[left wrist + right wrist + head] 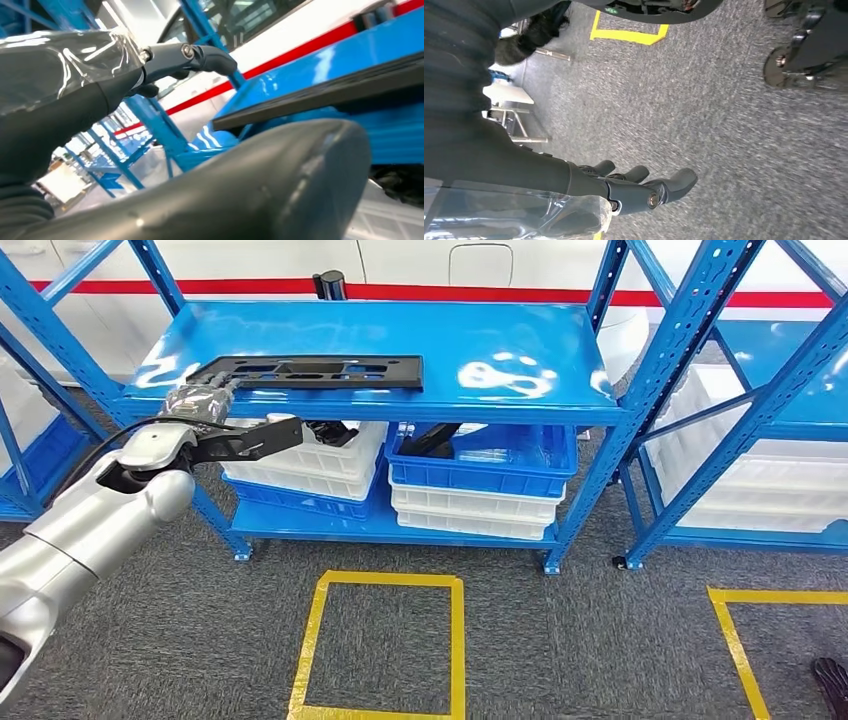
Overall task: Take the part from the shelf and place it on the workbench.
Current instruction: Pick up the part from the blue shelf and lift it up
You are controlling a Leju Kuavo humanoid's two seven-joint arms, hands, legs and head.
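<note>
1. The left arm (pixel 90 520) is raised from the lower left and stretched forward toward the shelf (pixel 520 350), its silver forearm slanting up to the wrist.
2. The left hand (pixel 205 405) is seen at the near left corner of the top shelf board, at the left end of the part (pixel 310 371).
3. The part, a long flat black plate with cut-outs, lies flat on the top board and runs away from the hand to the right.
4. In the left wrist view the fingers (pixel 200 55) are held out above the level of the part (pixel 320 95), and the thumb (pixel 240 190) lies below it; the plate's edge is seen between them, just past the fingertips.
5. No contact between the left hand and the part can be made out; whether the hand is closing on the plate cannot be told.
6. A black bracket (pixel 250 440) on the wrist projects to the right, under the top board's front edge.
7. Below the hand, white and blue bins (pixel 480 485) are stacked on the lower board.
8. The right hand (pixel 634 187) hangs beside the body above the grey carpet (pixel 724 125); its fingers are loosely extended and apart, with nothing held.
9. A yellow tape square (pixel 380 645) is marked on the floor in front of the shelf, nearer the robot than the left hand.
</note>
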